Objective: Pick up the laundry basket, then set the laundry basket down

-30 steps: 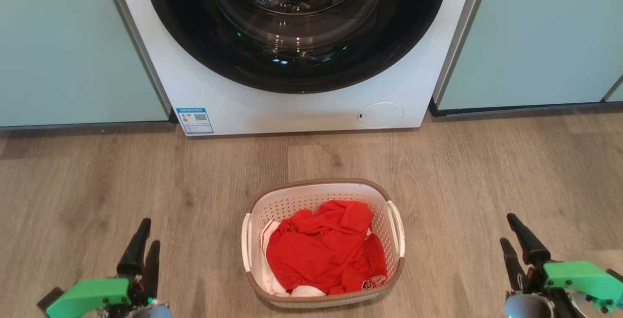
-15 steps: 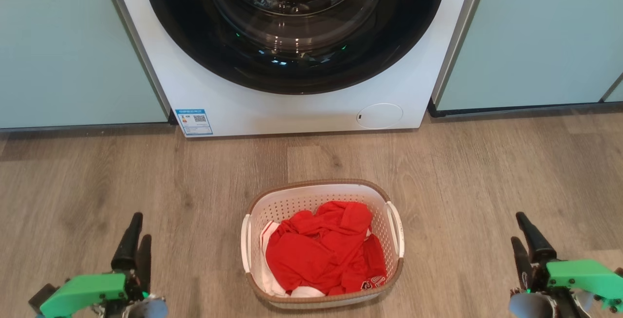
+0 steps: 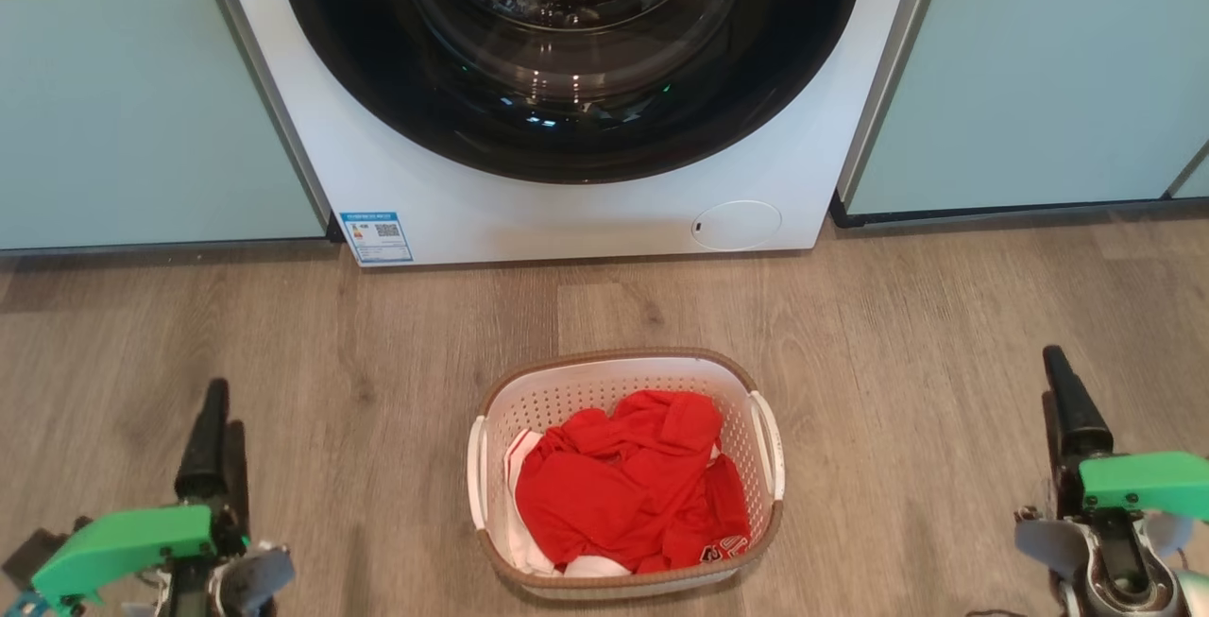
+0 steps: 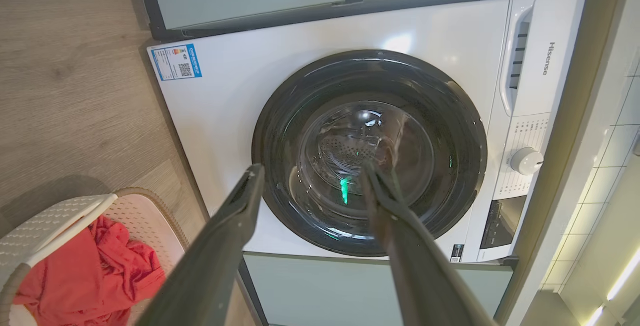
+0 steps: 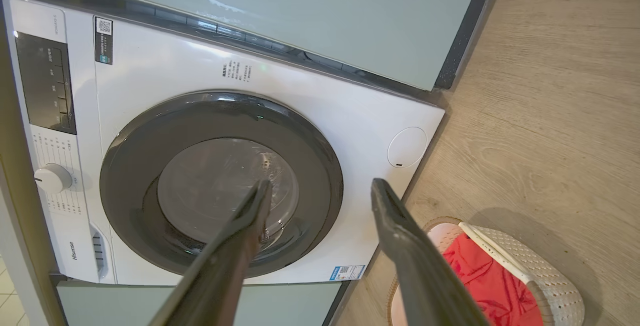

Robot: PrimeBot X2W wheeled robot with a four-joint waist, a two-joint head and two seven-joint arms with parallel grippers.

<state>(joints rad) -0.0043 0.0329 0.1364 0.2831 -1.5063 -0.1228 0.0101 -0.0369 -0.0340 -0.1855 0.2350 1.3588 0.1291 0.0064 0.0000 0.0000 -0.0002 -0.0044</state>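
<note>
The laundry basket (image 3: 567,396), white and perforated with a brown rim, stands on the wood floor in front of the washer, with red clothing (image 3: 623,489) in it. My left gripper (image 3: 225,406) hovers well to its left, open and holding nothing. My right gripper (image 3: 1053,376) is far off to its right, open too. In the left wrist view the left gripper (image 4: 314,168) points at the washer door, and the basket (image 4: 55,221) lies at the lower left. In the right wrist view the right gripper (image 5: 321,183) also faces the washer, with the basket (image 5: 530,261) at the lower right.
A white front-loading washer (image 3: 529,211) with a shut dark round door (image 3: 567,59) stands just behind the basket. Pale green cabinets (image 3: 142,107) flank it on both sides. Bare wood floor (image 3: 359,362) lies between each gripper and the basket.
Both grippers have moved outward, away from the basket, and forward toward the washer. The basket has stayed where it was.
</note>
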